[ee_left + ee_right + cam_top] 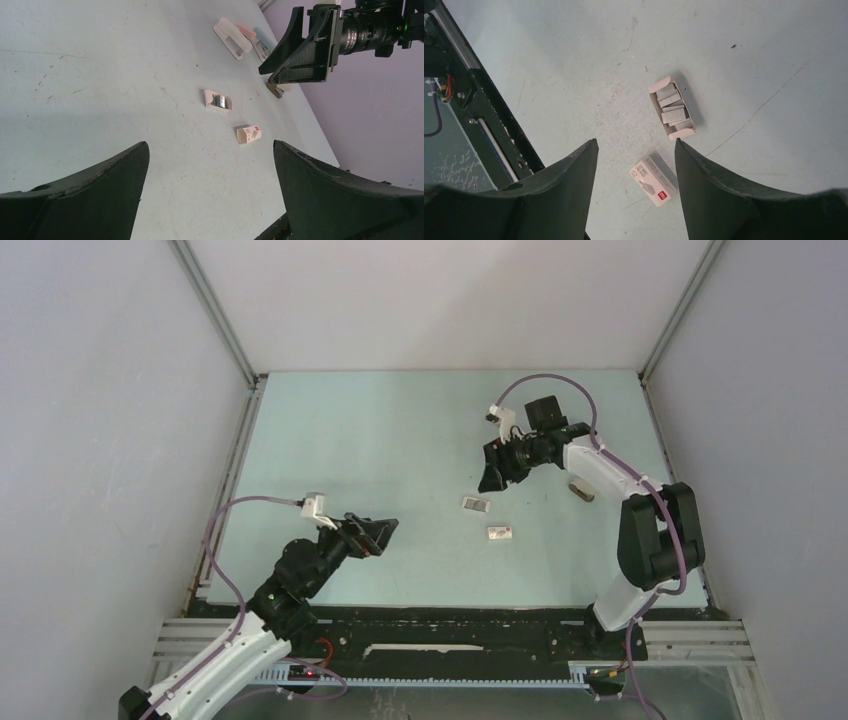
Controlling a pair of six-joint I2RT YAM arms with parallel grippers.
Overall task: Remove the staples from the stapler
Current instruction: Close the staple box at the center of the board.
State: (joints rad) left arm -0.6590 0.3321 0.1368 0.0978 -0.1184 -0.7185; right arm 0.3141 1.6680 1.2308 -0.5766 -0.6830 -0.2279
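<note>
In the left wrist view, what look like small staplers lie flat at the far end of the table: one white and pink (233, 38), one pale blue (263, 46). An open white tray (672, 111) holds several grey strips of staples (673, 115); the same tray (476, 504) shows in the top view. My right gripper (636, 145) hangs open above the table, and nothing sits between its fingers. It (492, 478) hovers just behind the tray. My left gripper (210, 145) is wide open and empty, well above the table at the front left (383, 530).
An open-ended white staple box (652, 179) with a red mark (500, 532) lies on the table below the right jaws. A small brownish object (582, 490) rests beside the right arm. The table's black front rail (484, 125) lies to the left in the right wrist view.
</note>
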